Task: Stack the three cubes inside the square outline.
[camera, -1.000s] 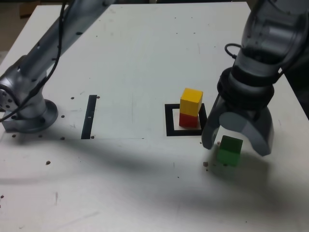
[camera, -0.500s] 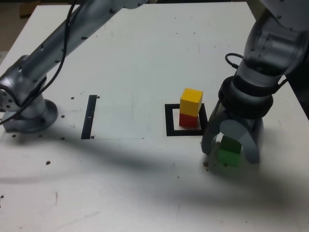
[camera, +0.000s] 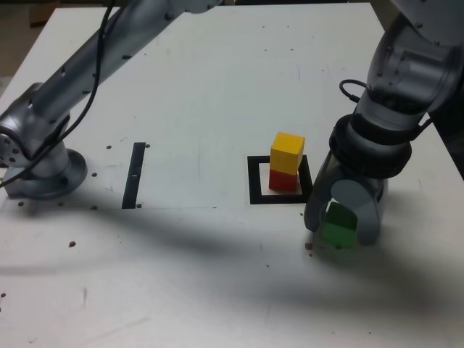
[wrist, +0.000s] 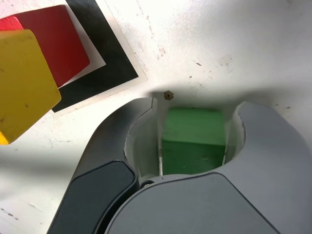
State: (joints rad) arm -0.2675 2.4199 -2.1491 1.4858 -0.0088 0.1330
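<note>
Three cubes show in the exterior view: the yellow cube [camera: 288,151] sits on the red cube [camera: 283,179] inside the square outline [camera: 255,181], just right of the frame's centre, and the green cube [camera: 338,226] lies on the white table [camera: 203,94] to the lower right of that stack, just outside the outline. The gripper [camera: 341,226] points down over the green cube, a jaw on either side of it. In the wrist view the green cube [wrist: 194,140] fills the gap between the jaws, its sides touching the inner pads, so the gripper [wrist: 192,141] is clamped on it while the cube rests on the table.
</note>
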